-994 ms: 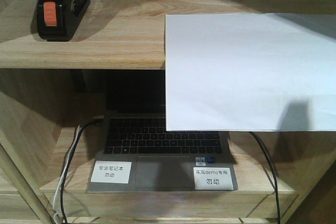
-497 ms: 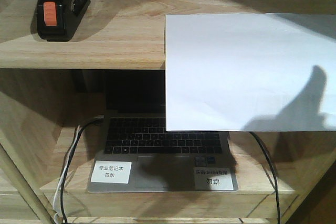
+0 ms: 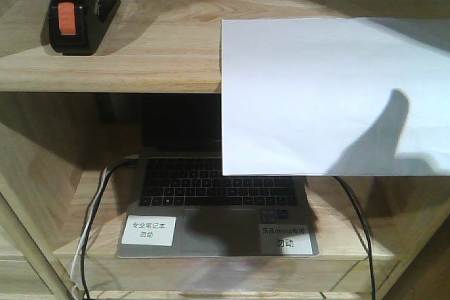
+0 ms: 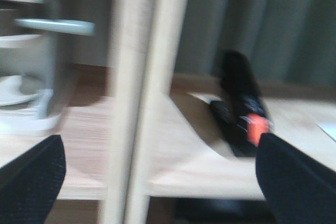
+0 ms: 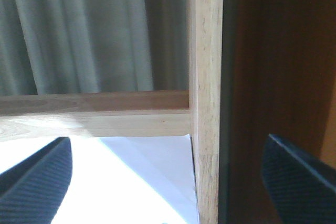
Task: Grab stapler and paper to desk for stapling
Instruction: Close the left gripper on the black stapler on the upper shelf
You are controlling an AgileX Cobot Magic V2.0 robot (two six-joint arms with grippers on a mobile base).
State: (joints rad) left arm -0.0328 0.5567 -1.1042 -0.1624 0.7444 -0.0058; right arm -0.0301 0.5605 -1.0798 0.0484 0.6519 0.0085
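The black stapler (image 3: pixel 76 12) with its orange patch lies at the left end of the upper shelf (image 3: pixel 140 54). In the blurred left wrist view the stapler (image 4: pixel 240 103) sits just ahead of my right-hand finger. My left gripper (image 4: pixel 165 182) is open, with an upright shelf post (image 4: pixel 142 98) ahead between its fingers. The white paper (image 3: pixel 330 96) lies on the same shelf at the right and overhangs the front edge. My right gripper (image 5: pixel 168 182) is open, level in front of the shelf, facing the paper's right end. The desk is out of view.
An open laptop (image 3: pixel 218 201) with two white labels sits on the lower shelf under the paper, with cables at either side of it. A wooden upright (image 5: pixel 206 98) stands between my right fingers. Pale blurred objects (image 4: pixel 31 93) lie beyond the left post.
An arm's shadow has grown on the paper's lower right and shifted left. A shadow has also spread over the laptop's front. Stapler and paper have not moved.
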